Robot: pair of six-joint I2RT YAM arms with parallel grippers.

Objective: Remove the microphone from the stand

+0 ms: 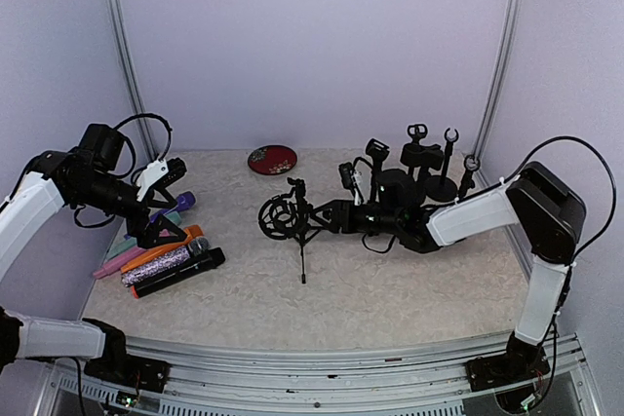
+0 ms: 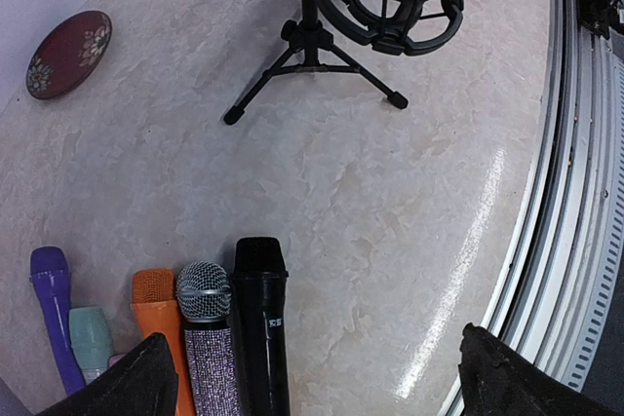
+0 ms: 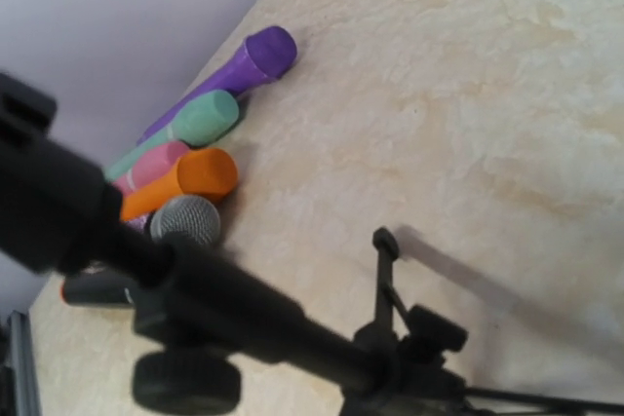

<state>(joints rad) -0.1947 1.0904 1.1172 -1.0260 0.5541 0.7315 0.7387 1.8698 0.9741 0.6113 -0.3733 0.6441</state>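
At the far left of the top view my left gripper (image 1: 163,231) hangs over a row of microphones lying flat. Its fingers (image 2: 136,382) sit in the two bottom corners of its wrist view, spread wide with nothing between them. Below it in that view, reading left to right, lie a purple microphone (image 2: 51,319), a teal one (image 2: 91,338), an orange one (image 2: 156,319), a glittery one with a silver mesh head (image 2: 208,338) and a black one (image 2: 263,328), side by side and touching. A pink one (image 3: 151,165) shows better from the right wrist. Further right, near the back wall, a red dish (image 1: 271,159) lies well apart from the rest. At the middle of the table the stand (image 1: 302,236) is upright on its tripod legs, and its ring mount (image 1: 278,218) faces left, with the table showing through the ring from the left wrist. My right gripper (image 1: 336,213) reaches in from the right, up against the stand's right side. I cannot tell how its jaws sit. A blurred black bar (image 3: 244,319) crosses its wrist view down to the stand (microphone or part of the stand, I can't say). In the upper right stands a cluster of other black stands (image 1: 429,168)
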